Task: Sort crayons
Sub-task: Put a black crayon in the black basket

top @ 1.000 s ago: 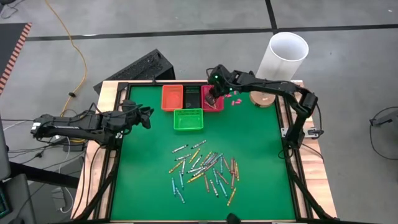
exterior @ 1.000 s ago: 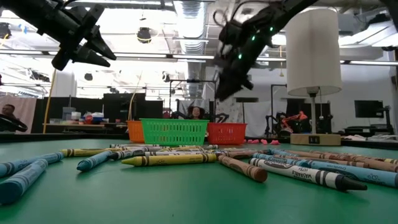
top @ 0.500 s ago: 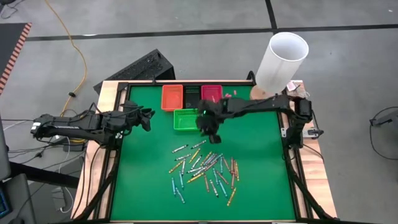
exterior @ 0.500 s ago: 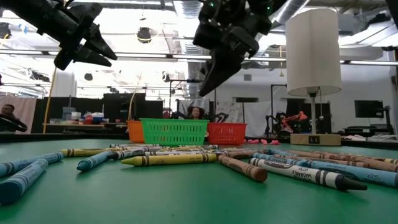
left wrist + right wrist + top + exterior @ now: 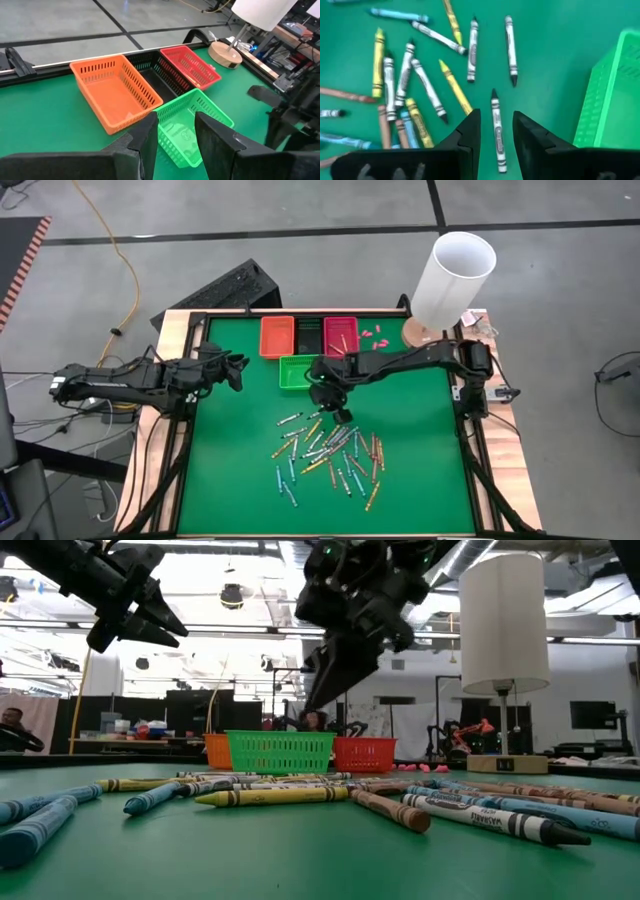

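Several dozen crayons (image 5: pixel 330 450) in yellow, blue, grey-white and brown lie loose on the green mat, toward its near side. My right gripper (image 5: pixel 338 412) hangs open over the far edge of the pile. In the right wrist view its fingers (image 5: pixel 495 132) stand on either side of a grey-white crayon with a black tip (image 5: pixel 497 131), above it and not touching. My left gripper (image 5: pixel 238 372) is open and empty, raised at the table's left side. Two crayons lie in the red basket (image 5: pixel 341 335).
An orange basket (image 5: pixel 277 336), a black basket (image 5: pixel 309 336) and the red basket stand in a row at the far edge, with a green basket (image 5: pixel 302 372) just in front of them. A tall white cylinder (image 5: pixel 455 272) and tiny pink bits (image 5: pixel 373 334) are at the far right.
My right gripper has gone from over the red basket toward the table's near edge and somewhat left, passing the green basket, and now hangs over the far edge of the crayon pile. The crayons have not moved.
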